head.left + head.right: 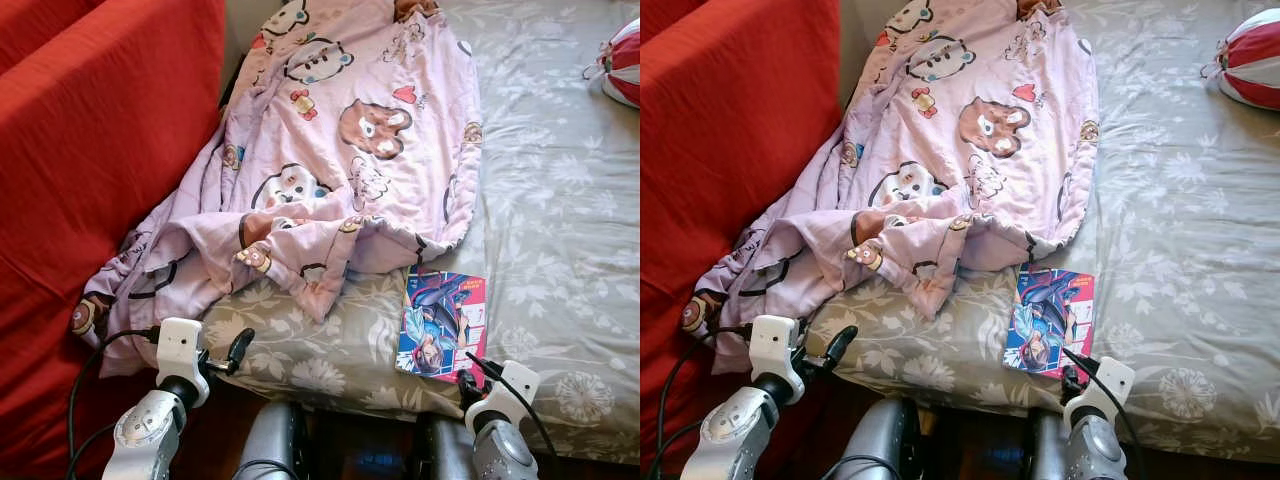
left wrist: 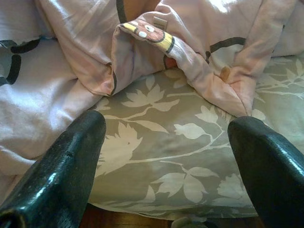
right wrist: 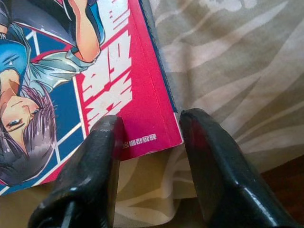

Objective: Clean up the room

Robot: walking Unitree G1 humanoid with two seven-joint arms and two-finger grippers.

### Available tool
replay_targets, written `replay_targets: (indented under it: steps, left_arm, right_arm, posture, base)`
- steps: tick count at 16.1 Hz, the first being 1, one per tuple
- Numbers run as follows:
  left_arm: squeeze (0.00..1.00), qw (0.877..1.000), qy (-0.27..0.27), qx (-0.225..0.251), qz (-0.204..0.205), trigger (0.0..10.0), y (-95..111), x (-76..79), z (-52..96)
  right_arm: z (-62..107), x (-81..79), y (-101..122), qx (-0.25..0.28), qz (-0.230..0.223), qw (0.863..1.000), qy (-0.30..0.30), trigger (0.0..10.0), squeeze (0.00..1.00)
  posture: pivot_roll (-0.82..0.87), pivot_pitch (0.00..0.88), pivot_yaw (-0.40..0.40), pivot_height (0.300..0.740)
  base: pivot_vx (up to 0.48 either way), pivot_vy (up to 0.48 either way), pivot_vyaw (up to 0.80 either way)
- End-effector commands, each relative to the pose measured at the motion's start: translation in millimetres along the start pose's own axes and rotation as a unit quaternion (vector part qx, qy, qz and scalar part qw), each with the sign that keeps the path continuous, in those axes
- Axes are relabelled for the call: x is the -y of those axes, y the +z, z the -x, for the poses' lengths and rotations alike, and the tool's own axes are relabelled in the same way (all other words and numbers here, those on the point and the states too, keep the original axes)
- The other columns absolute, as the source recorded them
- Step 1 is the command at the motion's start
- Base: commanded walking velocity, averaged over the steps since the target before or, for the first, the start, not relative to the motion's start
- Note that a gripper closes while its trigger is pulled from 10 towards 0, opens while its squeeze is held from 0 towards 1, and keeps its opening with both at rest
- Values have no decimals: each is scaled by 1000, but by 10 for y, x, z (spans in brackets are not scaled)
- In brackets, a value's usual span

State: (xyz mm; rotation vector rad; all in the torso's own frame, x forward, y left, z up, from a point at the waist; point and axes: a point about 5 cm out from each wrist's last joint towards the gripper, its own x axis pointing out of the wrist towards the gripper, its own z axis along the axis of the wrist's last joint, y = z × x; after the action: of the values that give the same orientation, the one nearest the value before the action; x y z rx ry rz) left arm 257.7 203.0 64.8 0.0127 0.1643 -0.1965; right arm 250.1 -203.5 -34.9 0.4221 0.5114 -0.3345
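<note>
Bed (image 1: 560,230) covered by a grey sheet with a pale leaf print. A crumpled lilac blanket printed with cartoon bears (image 1: 340,150) lies along the bed's left side against a red sofa (image 1: 90,150). A glossy comic book with a red-edged cover (image 1: 442,323) lies flat near the bed's front edge. Right gripper (image 3: 149,142), fingers spread, straddles the book's near corner. Left gripper (image 2: 166,161), fingers spread wide, hovers over bare sheet just beside the blanket's hem. A red-and-white ball (image 1: 622,62) sits far right.

From my feed: bed (image 1: 560,250) sheet is grey-olive with a pale leaf-and-flower print, blanket (image 1: 350,150) is pale pink with cartoon bears, comic book (image 1: 441,323) has a magenta, blue and teal cover, sofa (image 1: 90,150) is solid red, ball (image 1: 622,62) is red-and-white striped.
</note>
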Motion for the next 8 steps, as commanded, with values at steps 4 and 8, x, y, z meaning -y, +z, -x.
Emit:
replay_targets:
  steps: [4, 8]
  left_arm:
    - [0, 1000, 6, -12, -7, 10000, 1, -44, 68]
    - [0, 1000, 9, -13, -17, 10000, 20, -60, 78]
  right_arm:
    - [54, 50, -177, -34, -66, 997, -12, 10000, 0]
    - [42, 77, -131, -23, -101, 995, -13, 10000, 0]
  posture:
    - [164, 265, 153, 636]
    - [170, 262, 157, 636]
  base:
    - [0, 0, 0]
    - [0, 0, 0]
